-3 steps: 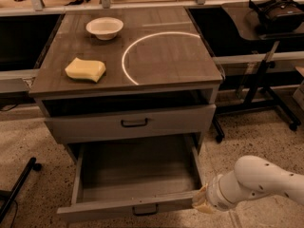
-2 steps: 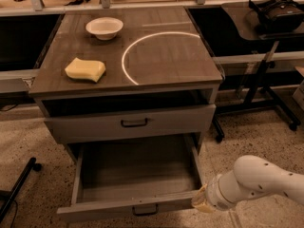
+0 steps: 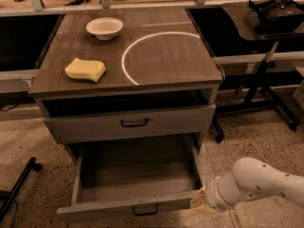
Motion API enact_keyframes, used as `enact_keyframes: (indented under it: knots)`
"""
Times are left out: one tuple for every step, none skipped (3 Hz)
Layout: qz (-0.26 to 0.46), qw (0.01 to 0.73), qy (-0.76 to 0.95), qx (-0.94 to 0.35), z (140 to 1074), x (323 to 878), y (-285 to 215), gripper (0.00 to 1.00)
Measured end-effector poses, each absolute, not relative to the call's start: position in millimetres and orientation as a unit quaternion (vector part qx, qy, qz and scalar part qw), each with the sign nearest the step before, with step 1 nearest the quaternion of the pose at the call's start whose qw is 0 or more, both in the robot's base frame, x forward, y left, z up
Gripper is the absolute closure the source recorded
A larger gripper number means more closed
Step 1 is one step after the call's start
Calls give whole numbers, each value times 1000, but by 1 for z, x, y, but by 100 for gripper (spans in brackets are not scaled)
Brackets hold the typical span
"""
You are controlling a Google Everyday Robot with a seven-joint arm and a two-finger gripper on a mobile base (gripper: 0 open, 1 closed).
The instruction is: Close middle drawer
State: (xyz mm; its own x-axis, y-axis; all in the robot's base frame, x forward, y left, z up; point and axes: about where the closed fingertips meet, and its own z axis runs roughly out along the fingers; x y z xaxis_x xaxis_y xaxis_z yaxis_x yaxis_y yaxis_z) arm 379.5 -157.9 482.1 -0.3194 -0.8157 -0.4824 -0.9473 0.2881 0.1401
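The middle drawer [image 3: 137, 175] is a wide grey-brown wooden drawer, pulled far out of the cabinet, with an empty box. Its shallow front panel with a small dark bar handle [image 3: 145, 209] sits near the bottom edge of the view. Above it, the taller-fronted drawer [image 3: 130, 122] stands out only slightly. My gripper [image 3: 198, 204] is at the end of the white arm [image 3: 259, 182], low on the right. Its yellowish tip is right at the front right corner of the middle drawer's panel.
On the cabinet top lie a white bowl [image 3: 104, 28], a yellow sponge [image 3: 85, 70] and a white circle mark [image 3: 161, 56]. A black stand leg [image 3: 19, 186] is on the floor at left. A wheeled table base [image 3: 266, 99] stands at right.
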Motion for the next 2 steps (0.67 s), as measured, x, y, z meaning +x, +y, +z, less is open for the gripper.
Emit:
enact_keyframes:
  knots:
    - [193, 163, 778, -575, 462, 378, -155, 100]
    - [172, 166, 776, -584, 442, 382, -152, 100]
